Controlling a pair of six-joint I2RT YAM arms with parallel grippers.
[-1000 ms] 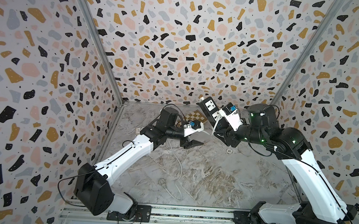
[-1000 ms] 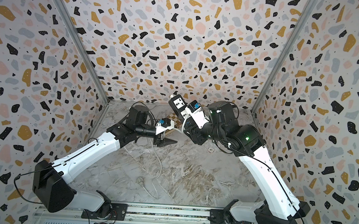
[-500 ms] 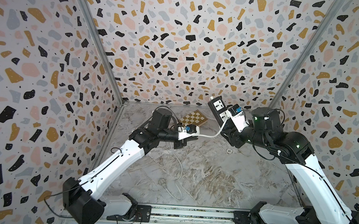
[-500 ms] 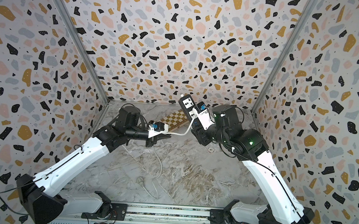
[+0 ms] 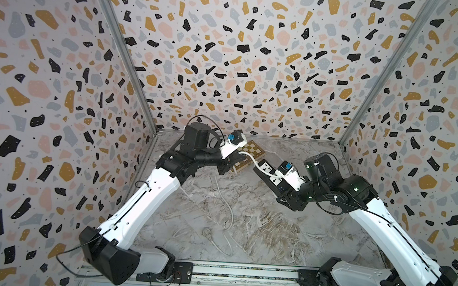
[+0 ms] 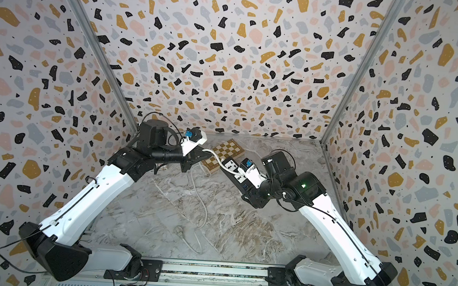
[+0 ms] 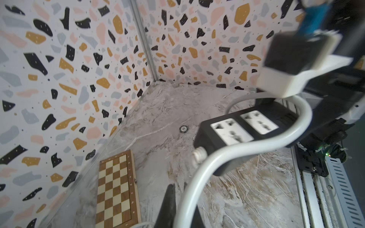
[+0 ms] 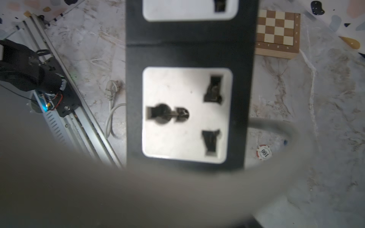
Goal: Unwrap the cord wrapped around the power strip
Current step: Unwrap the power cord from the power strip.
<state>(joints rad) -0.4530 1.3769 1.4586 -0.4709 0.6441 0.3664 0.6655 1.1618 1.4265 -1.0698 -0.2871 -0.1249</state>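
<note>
In a top view the floor is a grey marble-patterned tabletop (image 5: 271,235) with brown veins. It is shut in on three sides by terrazzo-speckled wall panels (image 5: 256,54), and a metal rail (image 5: 241,273) runs between the arms' bases. The left gripper (image 5: 237,159) is closed on the long white flexible cord (image 5: 249,156). From its jaws the cord runs on to the short black power strip with two white socket faces (image 5: 268,174). The strip is held in the air between the two grippers, with the right gripper (image 5: 282,193) clamped on its port end. One turn of cord crosses the strip close to the right gripper. The slack drops below the left gripper to the table and ends in a white plug (image 5: 206,233), well apart from both grippers. A wooden chessboard box (image 5: 252,150) lies on the table beneath the left gripper.

In the left wrist view the cord runs out between the gripper's black fingers (image 7: 167,203). It arches in front of the strip and hides part of its side. A small round chip (image 7: 183,128) lies on the marble beyond the strip.

In the right wrist view the strip fills the middle, and a blurred grey band of cord close to the lens blocks the lower part. The chip, red and white, lies on the table below the strip
</note>
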